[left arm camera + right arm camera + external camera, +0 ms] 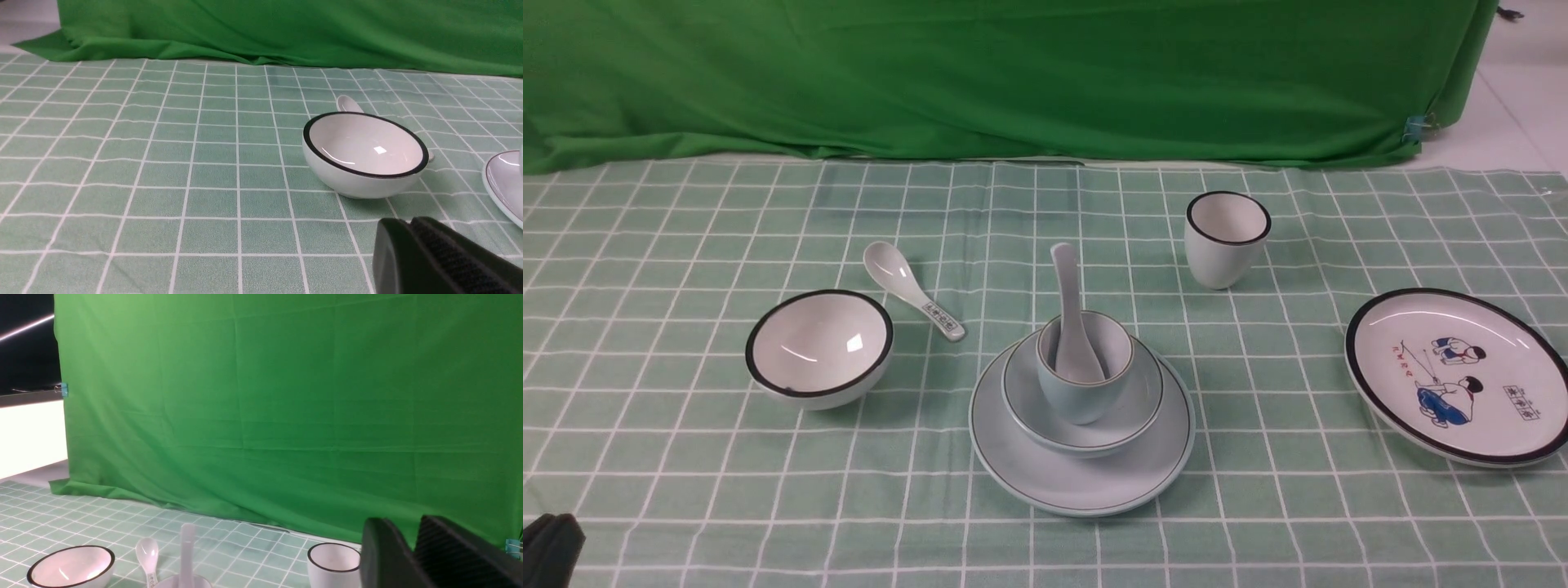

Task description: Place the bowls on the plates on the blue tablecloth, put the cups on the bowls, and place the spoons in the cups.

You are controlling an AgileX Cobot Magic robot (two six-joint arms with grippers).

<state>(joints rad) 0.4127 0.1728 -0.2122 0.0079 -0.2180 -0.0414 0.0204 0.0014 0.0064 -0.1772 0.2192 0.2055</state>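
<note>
The pale blue plate (pixel 1045 474) sits in the middle of the blue tablecloth (pixel 645 441), near the front. The pale blue bowl (pixel 1029 400) is on it, the pale blue cup (pixel 1086 384) stands in the bowl, and a plain white spoon (pixel 1068 310) stands in the cup with its handle sticking up.

The white bowl with a black rim (pixel 818 347) sits on the cloth at about 9 o'clock from the blue stack, a little apart from it. The white spoon with a dark pattern on its handle (pixel 911 290) lies flat on the cloth just behind that bowl, at about 10 o'clock from the stack. The white cup with a black rim (pixel 1227 238) stands by itself at about 1 o'clock from the stack. The white plate with cartoon children (pixel 1458 376) lies far off at 3 o'clock, close to the edge of the front view. Nothing is on it.

A bright green backdrop cloth (pixel 1013 73) hangs behind everything.

The left gripper (pixel 412 228) is low over the cloth near the white bowl, with its fingers pressed together and nothing in them. The right gripper (pixel 414 535) is up in the air away from the white cup. Its fingers have a small gap between them and hold nothing.
</note>
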